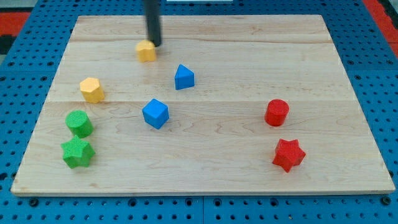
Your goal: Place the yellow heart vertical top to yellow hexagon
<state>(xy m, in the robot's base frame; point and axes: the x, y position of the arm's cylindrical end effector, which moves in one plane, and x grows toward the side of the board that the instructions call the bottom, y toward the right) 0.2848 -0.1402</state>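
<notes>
Wooden board [205, 174] on blue pegboard [25, 205] is carrying: yellow heart [146, 51] near the view's top, yellow hexagon [92, 89] below and left of it, two blue blocks, green and red pairs at either side. My tip [155, 45], a bare rod with nothing to open or close, is sitting just beside the heart's right upper edge. That placement is probably serving a leftward push, since the heart is lying right of the spot straight above the hexagon.

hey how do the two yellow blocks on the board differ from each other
The yellow heart lies nearer the view's top, while the yellow hexagon lies lower and further to the view's left. The yellow heart looks smaller in the view than the yellow hexagon. My tip is right at the yellow heart's upper right side, whereas the yellow hexagon has nothing touching it. Both are the same yellow and rest flat on the wooden board.
</notes>
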